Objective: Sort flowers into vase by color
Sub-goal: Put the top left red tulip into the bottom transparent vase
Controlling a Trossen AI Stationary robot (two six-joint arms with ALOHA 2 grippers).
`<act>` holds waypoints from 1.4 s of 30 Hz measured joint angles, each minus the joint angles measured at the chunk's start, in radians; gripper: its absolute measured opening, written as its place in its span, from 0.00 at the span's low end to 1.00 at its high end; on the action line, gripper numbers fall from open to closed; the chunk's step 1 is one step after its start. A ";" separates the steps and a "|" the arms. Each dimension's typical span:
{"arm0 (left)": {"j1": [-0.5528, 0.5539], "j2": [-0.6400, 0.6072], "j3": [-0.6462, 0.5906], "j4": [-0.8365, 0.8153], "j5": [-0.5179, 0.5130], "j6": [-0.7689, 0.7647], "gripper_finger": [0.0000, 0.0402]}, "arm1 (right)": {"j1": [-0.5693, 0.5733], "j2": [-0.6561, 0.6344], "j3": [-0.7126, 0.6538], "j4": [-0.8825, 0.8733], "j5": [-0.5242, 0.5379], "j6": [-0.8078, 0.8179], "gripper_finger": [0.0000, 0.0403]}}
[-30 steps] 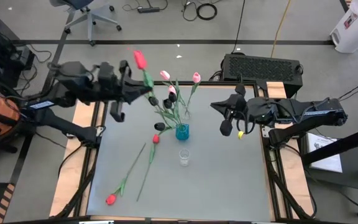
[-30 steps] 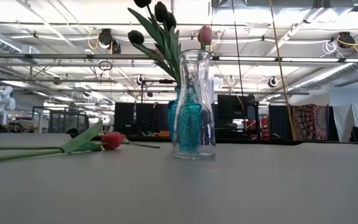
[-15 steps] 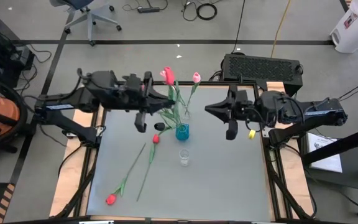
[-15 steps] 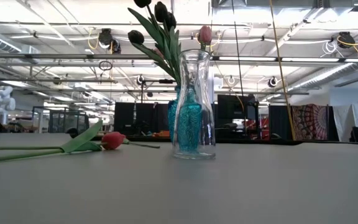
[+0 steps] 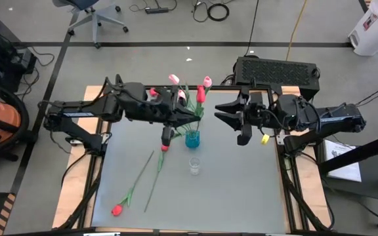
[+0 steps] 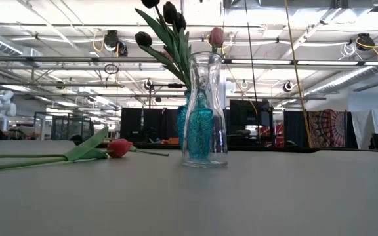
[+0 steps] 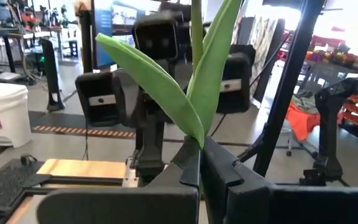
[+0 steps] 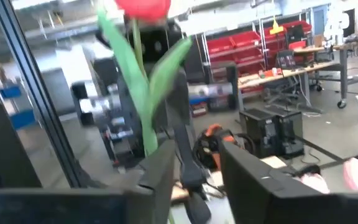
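The grey surface point(image 5: 241, 190) sat on a wooden frame with grey floor around it. Near its middle stood a blue vase point(image 5: 192, 138) packed with dark and pink tulips, and a clear glass vase point(image 5: 194, 164) stood just beside it at 6 o'clock. Two red tulips point(image 5: 136, 185) lay loose at 7 o'clock of the vases.

The left claw point(image 5: 184, 111) hung above the blue vase, clenched on the stem of a red tulip point(image 5: 201, 96) whose head pointed toward 1 o'clock. The right claw point(image 5: 227, 117), at 3 o'clock of that flower, stood partly released and held nothing.

An office chair point(image 5: 94, 14) stood at 11 o'clock and a black box point(image 5: 277, 70) at 1 o'clock. Seen level across the surface, the room behind was a workshop with ceiling lights and benches.
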 joint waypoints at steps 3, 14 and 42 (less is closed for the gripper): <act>0.000 0.005 0.000 0.004 0.001 0.000 0.00 | 0.000 0.020 0.000 0.041 -0.004 0.015 0.37; 0.000 0.004 0.000 0.023 0.001 0.000 0.00 | 0.000 0.081 0.000 0.200 -0.102 0.063 0.47; -0.013 0.056 0.000 0.024 0.000 -0.002 0.00 | 0.000 0.110 0.000 0.253 -0.130 0.093 0.46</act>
